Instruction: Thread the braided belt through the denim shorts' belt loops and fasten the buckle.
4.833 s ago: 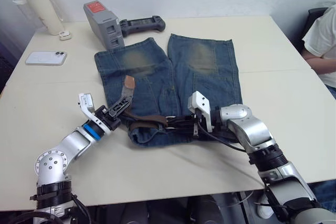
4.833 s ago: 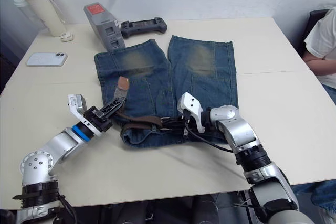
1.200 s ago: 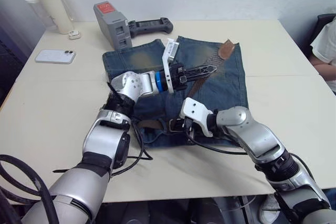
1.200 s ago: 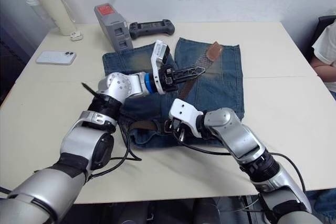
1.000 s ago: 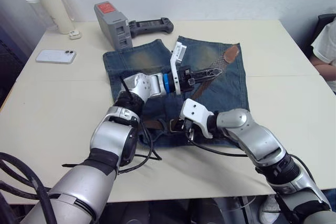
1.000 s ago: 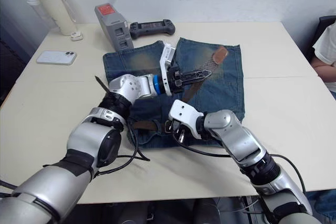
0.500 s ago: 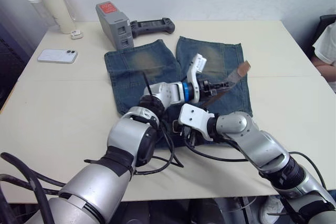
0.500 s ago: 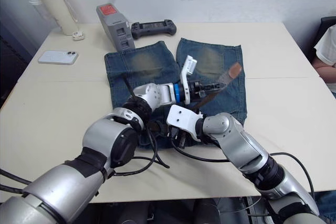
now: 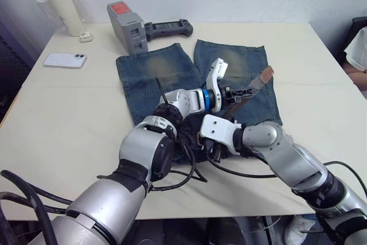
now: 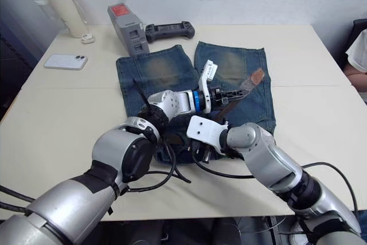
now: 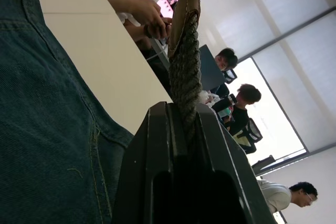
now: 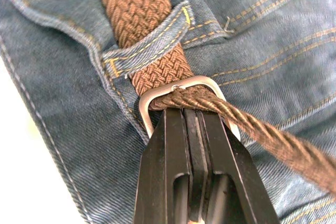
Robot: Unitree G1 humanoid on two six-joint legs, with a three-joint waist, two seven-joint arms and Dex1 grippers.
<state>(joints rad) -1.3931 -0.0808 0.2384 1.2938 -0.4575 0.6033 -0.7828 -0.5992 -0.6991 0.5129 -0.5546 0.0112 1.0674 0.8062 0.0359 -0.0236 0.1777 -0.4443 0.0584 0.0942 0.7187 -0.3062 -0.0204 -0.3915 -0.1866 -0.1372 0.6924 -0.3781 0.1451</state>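
The denim shorts [image 9: 155, 73] lie flat on the table, legs pointing away from me. The braided belt [image 12: 137, 3] runs under a belt loop [image 12: 149, 38] on the waistband, and its free part passes through the silver buckle [image 12: 181, 84]. My right gripper [image 12: 191, 109] is shut on the buckle at the near waistband [image 9: 210, 151]. My left arm reaches across the shorts. My left gripper [image 9: 236, 94] is shut on the belt's free end above the right leg, and the strap rises tilted from the fingers to the tan leather tip [image 9: 265, 75] [image 11: 186, 3].
At the back left stand a cream bottle [image 9: 57, 4], a white phone [image 9: 64, 60], a grey box [image 9: 127, 26] and a black controller [image 9: 169, 27]. A person's sleeve [image 9: 359, 50] shows at the right edge. Bare tabletop lies on either side of the shorts.
The left gripper has swung from left of the shorts across to the right leg, carrying the belt's end. In the last half second it moved a little. The right gripper stays at the waistband.
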